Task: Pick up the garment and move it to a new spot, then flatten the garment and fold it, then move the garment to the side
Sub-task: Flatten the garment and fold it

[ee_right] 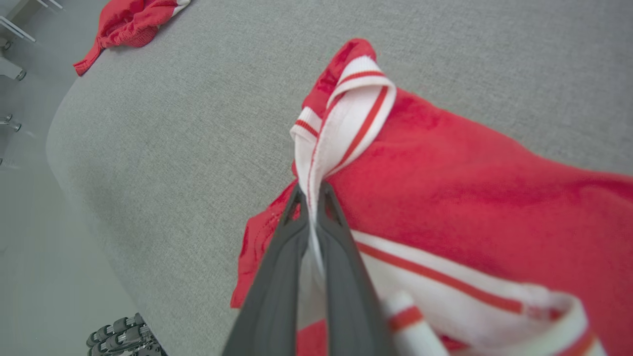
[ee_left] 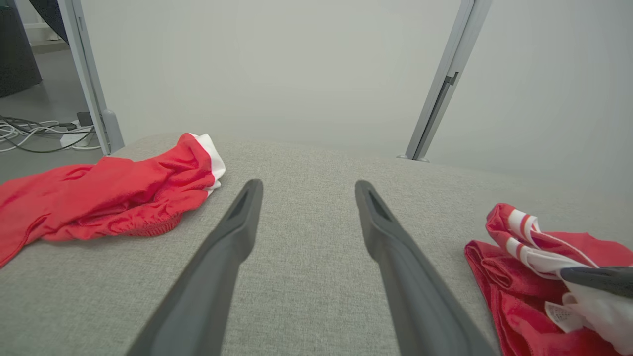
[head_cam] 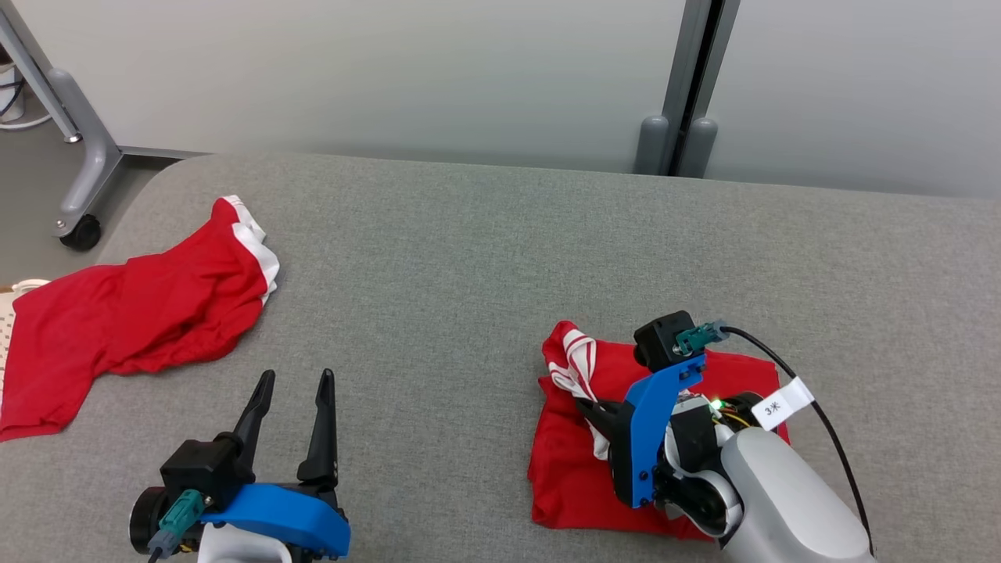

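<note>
**1. Garment** (head_cam: 575, 469): red, with white red-striped trim (ee_right: 356, 99). It lies bunched in a small, roughly folded heap on the right half of the table (head_cam: 469, 258), near the front edge. A small white label (ee_left: 559, 316) shows among the folds. Part of the trim rises off the heap in a twisted loop.

**2. Right gripper** (ee_right: 310, 190): jaws drawn narrow, pinching the trim between the fingertips, with white fabric running down between the two fingers. The fingers point toward the robot's left, low over the heap. The pale forearm covers the garment's right part. A black cable with a white tag (head_cam: 782, 403) leads from the wrist camera.

**3. Left gripper** (ee_left: 305, 185): jaws spread wide, with nothing between them and bare grey table cloth below. It hovers at the table's front left, fingers pointing away from the robot, well apart from the garment. It does not touch the table.

**4. Other garment** (head_cam: 141, 320): red with a white edge, crumpled. It lies at the table's left end, reaching the left edge, apart from both grippers.

**5. Surroundings**: a pale wall behind the table with a grey post (head_cam: 688, 86). There is a wheeled frame leg (head_cam: 80, 232) at the far left and cables (ee_left: 29, 133) on the floor
</note>
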{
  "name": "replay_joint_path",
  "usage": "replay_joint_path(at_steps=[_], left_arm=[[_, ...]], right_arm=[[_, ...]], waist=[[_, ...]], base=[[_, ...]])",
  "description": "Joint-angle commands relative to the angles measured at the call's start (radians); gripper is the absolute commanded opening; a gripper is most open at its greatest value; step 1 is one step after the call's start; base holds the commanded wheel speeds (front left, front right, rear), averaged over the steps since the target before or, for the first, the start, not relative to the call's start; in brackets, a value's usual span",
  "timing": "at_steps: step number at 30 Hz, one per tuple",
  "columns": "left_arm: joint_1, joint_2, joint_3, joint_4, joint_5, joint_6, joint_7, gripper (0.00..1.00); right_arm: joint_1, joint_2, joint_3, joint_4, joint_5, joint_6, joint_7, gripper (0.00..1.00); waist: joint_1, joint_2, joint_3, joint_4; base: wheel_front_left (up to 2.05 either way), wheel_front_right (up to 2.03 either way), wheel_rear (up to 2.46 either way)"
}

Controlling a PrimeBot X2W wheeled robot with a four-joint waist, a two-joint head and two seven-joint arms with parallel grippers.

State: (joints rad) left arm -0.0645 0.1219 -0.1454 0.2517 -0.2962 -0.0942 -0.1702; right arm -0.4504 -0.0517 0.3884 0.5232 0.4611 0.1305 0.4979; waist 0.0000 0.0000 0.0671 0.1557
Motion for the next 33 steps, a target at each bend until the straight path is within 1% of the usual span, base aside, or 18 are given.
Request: replay_joint_path(at_steps=[1, 3, 4, 5, 6, 7, 11, 15, 17, 20, 22, 24, 27, 31, 33], left_arm=[[-0.002, 0.000, -0.002, 0.000, -0.002, 0.003, -0.003, 1.00], [-0.005, 0.000, -0.005, 0.000, -0.004, 0.004, -0.002, 1.00], [-0.007, 0.000, -0.007, 0.000, -0.005, 0.004, -0.002, 1.00], [-0.010, -0.001, -0.008, 0.000, -0.007, 0.004, -0.002, 1.00], [-0.012, -0.002, -0.010, 0.001, -0.007, 0.004, -0.003, 1.00], [-0.015, -0.002, -0.012, 0.002, -0.009, 0.003, -0.005, 1.00], [-0.021, -0.001, -0.013, 0.010, -0.013, 0.003, -0.009, 1.00], [-0.015, 0.007, -0.007, 0.018, -0.019, 0.006, -0.018, 1.00], [-0.009, 0.010, -0.002, 0.019, -0.021, 0.012, -0.022, 1.00], [0.000, 0.016, 0.007, 0.016, -0.028, 0.018, -0.027, 1.00], [0.006, 0.018, 0.011, 0.011, -0.029, 0.023, -0.028, 1.00], [0.012, 0.019, 0.012, 0.006, -0.032, 0.026, -0.029, 1.00], [0.016, 0.021, 0.012, -0.004, -0.035, 0.031, -0.028, 1.00], [0.019, 0.024, 0.007, -0.012, -0.035, 0.033, -0.025, 1.00], [0.020, 0.025, 0.004, -0.016, -0.034, 0.034, -0.026, 1.00]], right_arm=[[-0.022, 0.001, 0.013, 0.014, 0.013, 0.000, -0.013, 0.00], [-0.036, 0.001, 0.042, 0.042, 0.052, 0.000, -0.019, 0.00], [-0.045, 0.001, 0.055, 0.056, 0.066, 0.000, -0.019, 0.19], [-0.053, 0.001, 0.066, 0.068, 0.078, 0.000, -0.022, 0.45], [-0.064, 0.001, 0.075, 0.079, 0.089, 0.000, -0.032, 0.94], [-0.073, 0.001, 0.082, 0.090, 0.099, 0.000, -0.045, 1.00], [-0.095, 0.001, 0.096, 0.110, 0.166, 0.000, -0.108, 1.00], [-0.110, 0.001, 0.097, 0.066, 0.310, 0.000, -0.169, 1.00], [-0.120, 0.000, 0.080, 0.049, 0.326, 0.000, -0.210, 1.00], [-0.120, -0.005, 0.021, 0.034, 0.285, 0.000, -0.267, 1.00], [-0.102, -0.029, -0.029, 0.013, 0.251, 0.000, -0.300, 1.00], [-0.069, -0.063, -0.074, -0.003, 0.191, 0.000, -0.320, 1.00], [-0.013, -0.099, -0.137, -0.025, 0.104, 0.000, -0.317, 1.00], [0.085, -0.125, -0.223, -0.059, 0.013, 0.000, -0.306, 1.00], [0.133, -0.124, -0.263, -0.087, -0.036, 0.000, -0.330, 1.00]], waist=[[0.0000, 0.0000, 0.002, 0.002], [0.0000, 0.0000, 0.005, 0.005], [0.0000, 0.0000, 0.007, 0.007], [0.0000, 0.0000, 0.010, 0.009], [0.0000, 0.0000, 0.012, 0.010], [0.0000, 0.0000, 0.015, 0.012], [0.0000, 0.0000, 0.019, 0.015], [0.0000, 0.0000, 0.013, 0.009], [0.0000, 0.0000, 0.009, 0.001], [0.0000, 0.0000, 0.002, -0.015], [0.0000, 0.0000, -0.002, -0.025], [0.0000, 0.0000, -0.005, -0.033], [0.0000, 0.0000, -0.006, -0.044], [0.0000, 0.0000, -0.006, -0.051], [0.0000, 0.0000, -0.007, -0.054]], base=[[0.00, 0.00, 0.00], [0.00, 0.00, 0.00], [0.00, 0.00, 0.00], [0.00, 0.00, 0.00], [0.00, 0.00, 0.00], [0.00, 0.00, 0.00], [0.00, 0.00, 0.00], [0.00, 0.00, 0.00], [0.00, 0.00, 0.00], [0.00, 0.00, 0.00], [0.00, 0.00, 0.00], [0.00, 0.00, 0.00], [0.00, 0.00, 0.00], [0.00, 0.00, 0.00], [0.00, 0.00, 0.00]])
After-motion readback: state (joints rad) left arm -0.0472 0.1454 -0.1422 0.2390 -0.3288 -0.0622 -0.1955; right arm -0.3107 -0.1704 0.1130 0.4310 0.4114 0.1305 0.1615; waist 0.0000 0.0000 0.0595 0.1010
